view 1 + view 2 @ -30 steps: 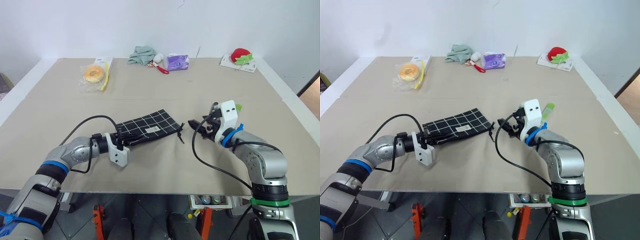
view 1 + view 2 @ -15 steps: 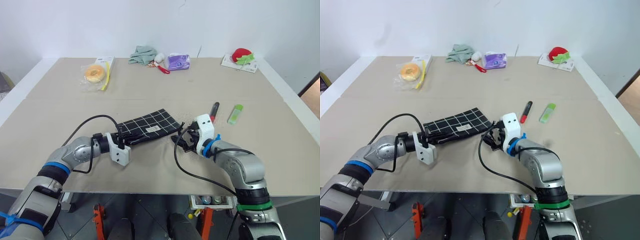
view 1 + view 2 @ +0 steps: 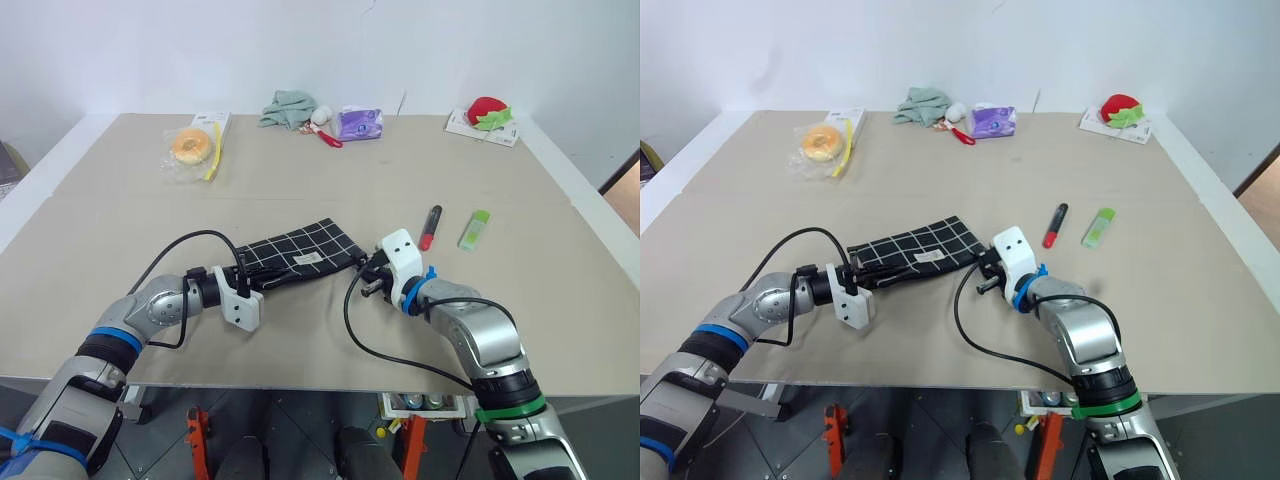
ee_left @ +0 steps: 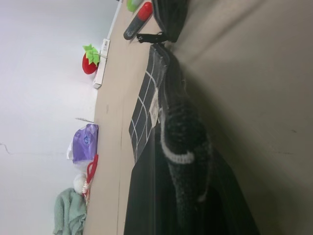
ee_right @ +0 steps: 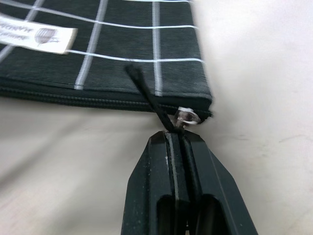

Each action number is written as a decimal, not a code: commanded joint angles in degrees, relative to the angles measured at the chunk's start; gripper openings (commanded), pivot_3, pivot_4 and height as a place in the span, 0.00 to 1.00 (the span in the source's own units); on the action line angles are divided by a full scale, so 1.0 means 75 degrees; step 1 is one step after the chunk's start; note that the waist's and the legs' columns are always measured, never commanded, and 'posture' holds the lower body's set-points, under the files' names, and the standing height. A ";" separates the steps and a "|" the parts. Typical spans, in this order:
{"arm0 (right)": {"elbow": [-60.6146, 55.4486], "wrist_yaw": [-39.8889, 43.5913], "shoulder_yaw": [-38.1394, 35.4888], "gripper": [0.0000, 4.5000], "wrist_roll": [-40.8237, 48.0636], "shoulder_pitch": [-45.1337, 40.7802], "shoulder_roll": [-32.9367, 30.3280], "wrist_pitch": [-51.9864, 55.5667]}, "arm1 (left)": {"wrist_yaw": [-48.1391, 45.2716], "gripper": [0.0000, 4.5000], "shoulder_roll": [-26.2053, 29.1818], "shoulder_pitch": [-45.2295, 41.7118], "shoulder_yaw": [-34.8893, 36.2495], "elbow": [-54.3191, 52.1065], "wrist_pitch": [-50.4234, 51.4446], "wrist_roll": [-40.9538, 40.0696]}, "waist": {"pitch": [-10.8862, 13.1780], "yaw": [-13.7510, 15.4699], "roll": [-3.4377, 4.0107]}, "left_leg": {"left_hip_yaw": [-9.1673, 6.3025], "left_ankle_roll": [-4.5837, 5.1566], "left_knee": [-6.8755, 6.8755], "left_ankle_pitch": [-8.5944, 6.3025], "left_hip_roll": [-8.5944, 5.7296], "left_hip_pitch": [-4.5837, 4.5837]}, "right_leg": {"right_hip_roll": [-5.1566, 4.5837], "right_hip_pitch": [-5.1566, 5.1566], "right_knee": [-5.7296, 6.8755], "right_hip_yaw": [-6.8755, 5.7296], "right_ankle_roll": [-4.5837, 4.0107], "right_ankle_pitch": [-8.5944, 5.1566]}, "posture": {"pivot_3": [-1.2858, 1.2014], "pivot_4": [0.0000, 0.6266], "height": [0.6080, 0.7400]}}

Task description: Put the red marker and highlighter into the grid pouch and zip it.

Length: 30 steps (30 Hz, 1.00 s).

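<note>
Change since a second ago: right gripper (image 3: 372, 281) has swung in from beside the pens to the pouch's right corner and its fingers, wide apart then, are now pressed together; left arm has held its place.

Head views: grid pouch (image 3: 296, 255) lies flat on the table (image 3: 330, 170), its long axis running left to right and rising slightly toward the right. Left gripper (image 3: 238, 281) holds the pouch's left end; the right gripper sits at the right end, at the zipper cord (image 5: 146, 98). Red marker (image 3: 431, 226) and highlighter (image 3: 474, 229) lie side by side on the bare table, to the right of the right arm and well apart from the pouch, so the right arm is the nearer one.

Left wrist view: fingers closed on the pouch's edge, the fabric stretching away toward the marker and highlighter beyond its far end.

Right wrist view: fingers pinched shut on the black cord just below the metal zipper slider (image 5: 187, 116), at the pouch's corner; zipper line looks closed along its length.

Next move, as judged: a pull along the pouch's long axis toward the left gripper, to open it.

Arm pose: both forearms low over the table, grippers angled inward toward each other.
</note>
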 commanded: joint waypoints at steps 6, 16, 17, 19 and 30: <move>-0.1044 0.1265 0.0601 0.02 0.0411 0.0127 -0.0158 -0.0377 | -0.0176 0.00 -0.0384 0.0170 -0.0119 0.0004 0.0179 -0.0202 | 0.0001 0.0018 0.0002 | -0.0035 0.0000 0.0002 0.0000 -0.0016 -0.0019 | -0.0011 0.0002 -0.0008 -0.0020 0.0007 -0.0002 | 0.52 0.24 1.00; -0.0319 0.1164 0.0993 0.02 -0.0628 0.0069 -0.0846 -0.0665 | -0.0510 0.00 -0.0515 0.0326 0.0161 -0.0446 0.0390 -0.0951 | 0.0006 0.0033 -0.0004 | -0.0049 0.0000 -0.0002 0.0000 -0.0024 -0.0028 | -0.0022 0.0000 -0.0013 -0.0037 0.0011 -0.0006 | 0.52 0.24 1.00; -0.0265 0.1171 0.1036 0.02 -0.0726 0.0065 -0.0898 -0.0733 | -0.0550 0.00 -0.0521 0.0341 0.0175 -0.0496 0.0416 -0.1010 | 0.0007 0.0032 -0.0005 | -0.0049 0.0000 -0.0002 0.0000 -0.0025 -0.0027 | -0.0023 -0.0001 -0.0013 -0.0035 0.0012 -0.0007 | 0.52 0.24 1.00; -0.0262 0.1228 0.1041 0.02 -0.0725 0.0049 -0.0886 -0.0757 | -0.0631 0.00 -0.0525 0.0368 0.0190 -0.0584 0.0459 -0.1099 | 0.0010 0.0035 -0.0012 | -0.0050 0.0000 -0.0002 0.0000 -0.0025 -0.0027 | -0.0023 0.0001 -0.0014 -0.0037 0.0013 -0.0008 | 0.52 0.24 1.00; -0.0525 0.1397 0.0791 0.02 -0.0857 0.0193 -0.1118 -0.0682 | -0.0934 0.00 -0.0443 0.0701 0.0394 -0.1247 0.0760 -0.1643 | 0.0016 0.0034 -0.0022 | -0.0054 0.0000 -0.0001 0.0000 -0.0025 -0.0030 | -0.0024 0.0001 -0.0014 -0.0039 0.0012 -0.0007 | 0.52 0.24 1.00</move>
